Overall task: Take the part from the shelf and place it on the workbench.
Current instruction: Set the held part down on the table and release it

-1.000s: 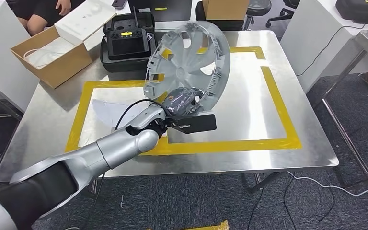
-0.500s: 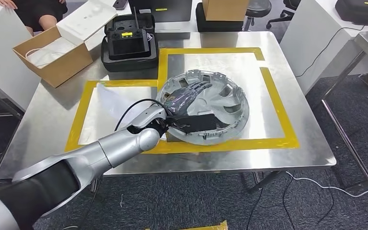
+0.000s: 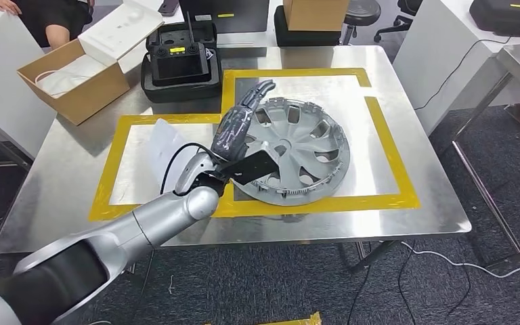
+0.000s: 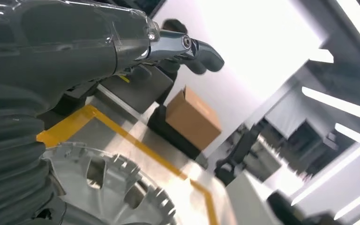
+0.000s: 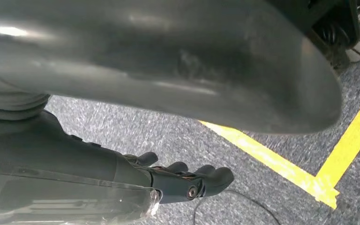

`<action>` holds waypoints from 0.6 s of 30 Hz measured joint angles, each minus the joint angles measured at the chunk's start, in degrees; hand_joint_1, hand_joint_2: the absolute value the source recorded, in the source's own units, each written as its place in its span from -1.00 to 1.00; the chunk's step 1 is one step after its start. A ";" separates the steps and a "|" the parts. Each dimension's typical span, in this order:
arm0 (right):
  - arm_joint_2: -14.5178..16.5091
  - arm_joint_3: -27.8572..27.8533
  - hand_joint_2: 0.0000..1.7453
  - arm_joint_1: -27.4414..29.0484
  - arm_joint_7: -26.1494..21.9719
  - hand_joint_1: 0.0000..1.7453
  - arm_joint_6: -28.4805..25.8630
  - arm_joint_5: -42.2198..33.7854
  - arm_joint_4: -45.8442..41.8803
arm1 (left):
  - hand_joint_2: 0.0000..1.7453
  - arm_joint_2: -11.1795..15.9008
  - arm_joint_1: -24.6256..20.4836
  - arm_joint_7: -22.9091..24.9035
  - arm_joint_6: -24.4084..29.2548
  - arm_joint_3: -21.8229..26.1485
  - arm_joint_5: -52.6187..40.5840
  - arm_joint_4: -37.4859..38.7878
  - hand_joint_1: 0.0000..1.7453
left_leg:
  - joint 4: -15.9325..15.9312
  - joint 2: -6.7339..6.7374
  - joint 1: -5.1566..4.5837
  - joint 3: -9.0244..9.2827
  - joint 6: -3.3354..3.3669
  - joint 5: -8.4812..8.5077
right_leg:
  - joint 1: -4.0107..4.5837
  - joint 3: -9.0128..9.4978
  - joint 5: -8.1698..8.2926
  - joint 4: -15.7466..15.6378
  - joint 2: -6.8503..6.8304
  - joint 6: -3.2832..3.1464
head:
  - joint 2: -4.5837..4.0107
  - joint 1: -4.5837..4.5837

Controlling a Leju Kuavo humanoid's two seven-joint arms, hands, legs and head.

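The part, a silver hubcap (image 3: 298, 145), lies flat on the steel workbench (image 3: 413, 135) inside the yellow tape outline (image 3: 389, 145). My left hand (image 3: 238, 125) hovers over the hubcap's left rim with its fingers stretched out toward the far side and nothing in them. In the left wrist view the hubcap's toothed rim (image 4: 117, 187) sits below my left hand (image 4: 75, 51), apart from the fingertips (image 4: 201, 54). My right hand (image 5: 122, 183) hangs over the grey carpet, fingers loosely extended and holding nothing.
An open cardboard box (image 3: 74, 78) and a black case with a controller (image 3: 179, 61) stand at the table's far left. Another cardboard box (image 3: 315, 12) sits behind. A person (image 3: 54, 17) is seated at the far left. White benches (image 3: 447, 47) stand to the right.
The hubcap went from tilted on edge in my left hand to lying flat on the table. My left hand let go, spread its fingers and lifted off toward the left rim.
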 joint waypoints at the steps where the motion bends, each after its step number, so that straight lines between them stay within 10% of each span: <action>1: -0.01 0.00 -1.00 0.13 0.00 -1.00 -0.08 0.00 0.01 | 1.00 -0.10 0.74 -0.43 0.91 0.99 0.52 -1.43 -1.00 | -0.08 -0.02 0.07 0.00 0.28 0.10 | -0.08 -0.07 -0.26 0.22 -0.02 0.27 | 0.00 0.02; 5: -0.01 0.00 -1.00 0.34 0.00 -1.00 -0.47 -0.08 -0.01 | -1.00 -0.56 2.78 -2.52 2.16 4.25 3.77 -6.34 -1.00 | -0.22 0.26 0.41 0.03 0.95 0.27 | -0.58 -4.33 -6.15 10.14 -0.17 1.74 | 0.00 0.40; 8: 0.03 0.00 -1.00 0.63 -0.02 -1.00 -0.80 -0.30 -0.01 | -1.00 -0.61 4.87 -4.30 1.90 6.40 7.66 -10.15 -1.00 | -0.22 0.55 0.40 0.03 0.97 0.25 | -0.86 -6.89 -7.40 15.82 -0.18 2.05 | 0.00 0.40; 13: -0.06 0.00 -1.00 0.74 -0.09 -1.00 -1.14 -0.52 0.01 | -1.00 -0.67 6.53 -4.66 0.79 8.74 10.12 -16.95 -1.00 | -0.24 0.56 0.29 -0.03 0.30 0.24 | -0.54 0.77 -0.70 0.39 -0.11 0.86 | 0.00 0.35; 18: -0.07 0.00 -1.00 1.01 -0.12 -1.00 -1.30 -0.70 0.01 | -1.00 -0.64 7.49 -4.68 0.58 10.07 10.46 -20.84 -1.00 | 1.30 0.43 0.49 -0.81 -1.21 -1.22 | -0.39 1.42 0.11 -1.63 -0.26 -0.74 | 0.00 0.20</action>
